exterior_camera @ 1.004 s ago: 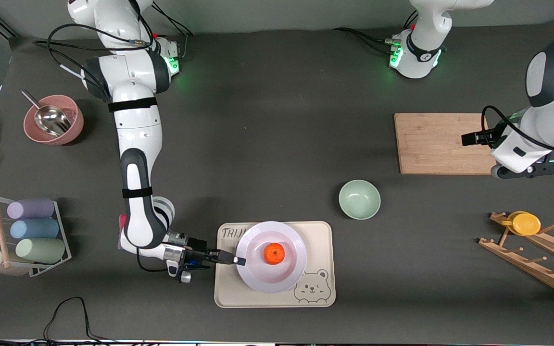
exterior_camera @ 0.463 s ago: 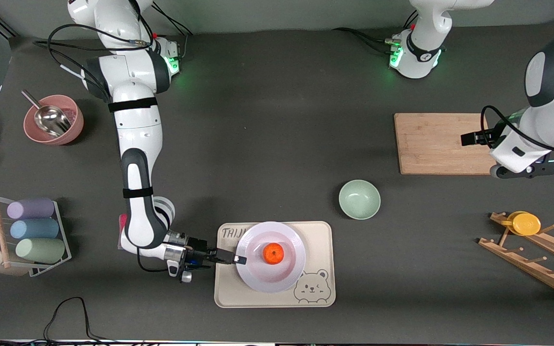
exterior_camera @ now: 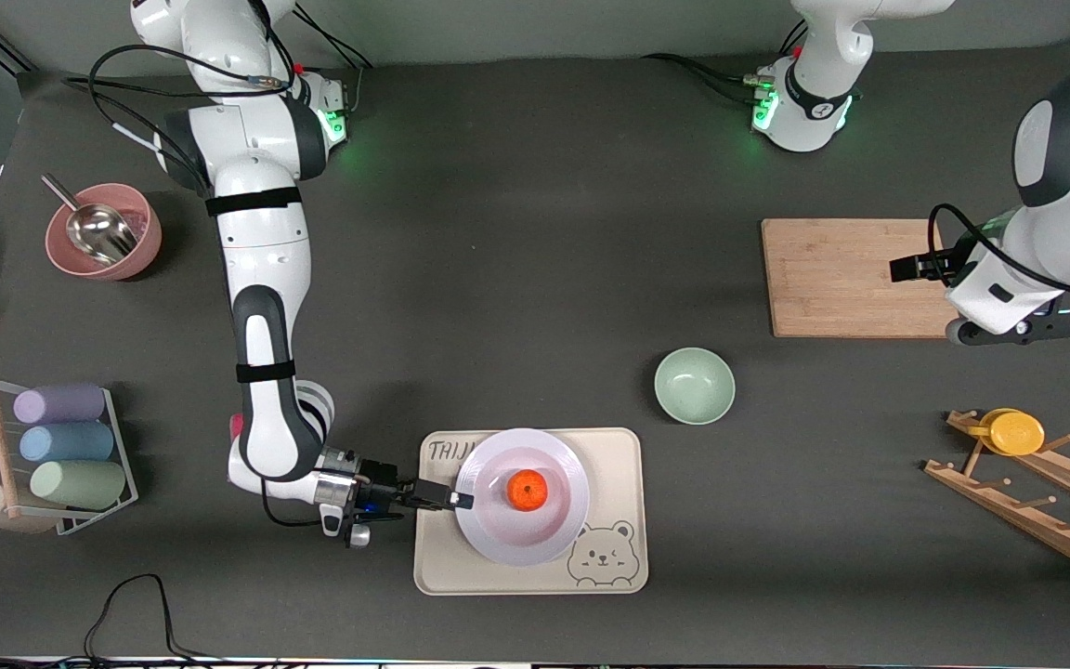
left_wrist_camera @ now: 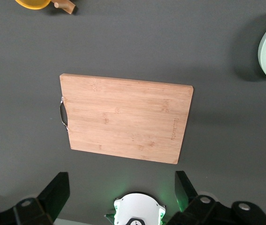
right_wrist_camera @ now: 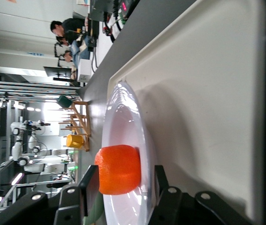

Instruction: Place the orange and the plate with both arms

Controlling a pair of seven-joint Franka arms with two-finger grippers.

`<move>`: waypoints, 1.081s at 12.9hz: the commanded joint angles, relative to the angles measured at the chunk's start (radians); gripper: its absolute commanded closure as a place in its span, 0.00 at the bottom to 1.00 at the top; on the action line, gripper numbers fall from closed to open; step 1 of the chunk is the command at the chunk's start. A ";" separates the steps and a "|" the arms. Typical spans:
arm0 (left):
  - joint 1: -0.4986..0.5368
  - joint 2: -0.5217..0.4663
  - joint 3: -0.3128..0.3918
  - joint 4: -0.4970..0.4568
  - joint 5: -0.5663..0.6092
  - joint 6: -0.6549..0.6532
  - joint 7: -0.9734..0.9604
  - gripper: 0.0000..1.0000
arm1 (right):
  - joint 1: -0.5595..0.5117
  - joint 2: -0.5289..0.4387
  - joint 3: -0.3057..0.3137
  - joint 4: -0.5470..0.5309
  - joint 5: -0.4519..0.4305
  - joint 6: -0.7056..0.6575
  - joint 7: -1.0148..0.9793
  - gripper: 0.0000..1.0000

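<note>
The orange [exterior_camera: 527, 490] sits in the middle of the white plate [exterior_camera: 554, 548], which rests on a cream tray [exterior_camera: 609, 455] near the front camera. My right gripper [exterior_camera: 463, 500] is low at the plate's rim on the side toward the right arm's end of the table. In the right wrist view its open fingers [right_wrist_camera: 88, 187] stand one above and one below the rim of the plate [right_wrist_camera: 123, 108], with the orange [right_wrist_camera: 118, 176] farther in. My left gripper [exterior_camera: 906, 268] waits open and empty over the wooden cutting board [exterior_camera: 855, 277]; its dark fingers [left_wrist_camera: 55, 194] are spread.
A pale green bowl [exterior_camera: 694, 386] stands between tray and cutting board. A wooden rack [exterior_camera: 1027, 492] with a yellow cup [exterior_camera: 1013, 432] is at the left arm's end. A pink bowl with a metal scoop [exterior_camera: 103, 232] and a cup rack [exterior_camera: 61, 455] are at the right arm's end.
My right gripper has shifted very slightly at the plate's rim. The plate, the orange and the left arm have hardly moved.
</note>
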 commanded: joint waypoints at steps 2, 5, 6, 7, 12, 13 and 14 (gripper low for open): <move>-0.011 0.008 0.005 0.021 0.006 -0.019 -0.014 0.00 | -0.053 -0.150 0.006 -0.088 -0.251 -0.024 0.145 0.42; -0.011 0.008 0.005 0.018 0.006 -0.022 -0.014 0.00 | -0.108 -0.291 0.001 -0.136 -0.526 -0.151 0.230 0.29; -0.011 0.008 0.005 0.017 0.006 -0.022 -0.014 0.00 | -0.129 -0.337 -0.001 -0.136 -0.632 -0.204 0.242 0.24; -0.013 0.007 0.005 0.015 0.006 -0.023 -0.014 0.00 | -0.134 -0.384 -0.007 -0.136 -0.730 -0.258 0.244 0.11; 0.001 -0.054 0.006 0.008 0.002 -0.027 -0.014 0.00 | -0.146 -0.642 -0.067 -0.153 -1.149 -0.458 0.367 0.00; 0.003 -0.085 0.008 -0.005 0.000 -0.030 -0.014 0.00 | -0.146 -0.717 -0.050 -0.174 -1.273 -0.458 0.407 0.00; 0.003 -0.128 0.009 -0.023 -0.015 -0.030 -0.014 0.00 | -0.154 -0.792 -0.012 -0.209 -1.382 -0.458 0.438 0.00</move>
